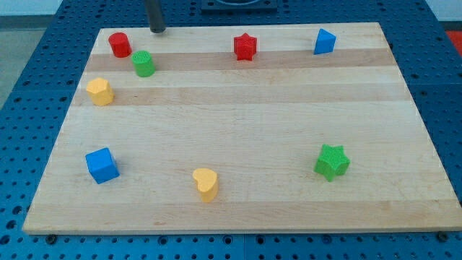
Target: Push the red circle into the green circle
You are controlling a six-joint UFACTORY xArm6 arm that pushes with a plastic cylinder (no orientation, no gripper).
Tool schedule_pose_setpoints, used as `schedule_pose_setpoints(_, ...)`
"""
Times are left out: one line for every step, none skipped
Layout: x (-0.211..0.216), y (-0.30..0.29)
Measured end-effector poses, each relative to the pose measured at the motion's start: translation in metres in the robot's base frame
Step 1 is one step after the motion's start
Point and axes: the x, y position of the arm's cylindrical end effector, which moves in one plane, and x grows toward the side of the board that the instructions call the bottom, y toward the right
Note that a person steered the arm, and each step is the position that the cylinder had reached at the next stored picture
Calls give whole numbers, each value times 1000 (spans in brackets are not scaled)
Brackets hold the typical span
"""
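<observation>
The red circle (120,45) stands near the top left corner of the wooden board (238,108). The green circle (144,63) stands just below and to the right of it, a small gap between them. My tip (157,30) is at the board's top edge, to the right of the red circle and above the green circle, touching neither.
A yellow block (100,92) lies below the two circles. A red star (245,47) and a blue block (325,42) are along the top. A blue cube (102,165), a yellow heart (206,184) and a green star (332,162) are near the bottom.
</observation>
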Motion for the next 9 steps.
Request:
schedule_pose_setpoints(1, -83)
schedule_pose_setpoints(4, -108)
schedule_pose_setpoints(21, -102)
schedule_pose_setpoints(55, -42)
schedule_pose_setpoints(73, -33)
schedule_pose_setpoints(98, 48)
schedule_pose_setpoints(132, 100)
schedule_pose_setpoints(166, 127)
schedule_pose_setpoints(243, 132)
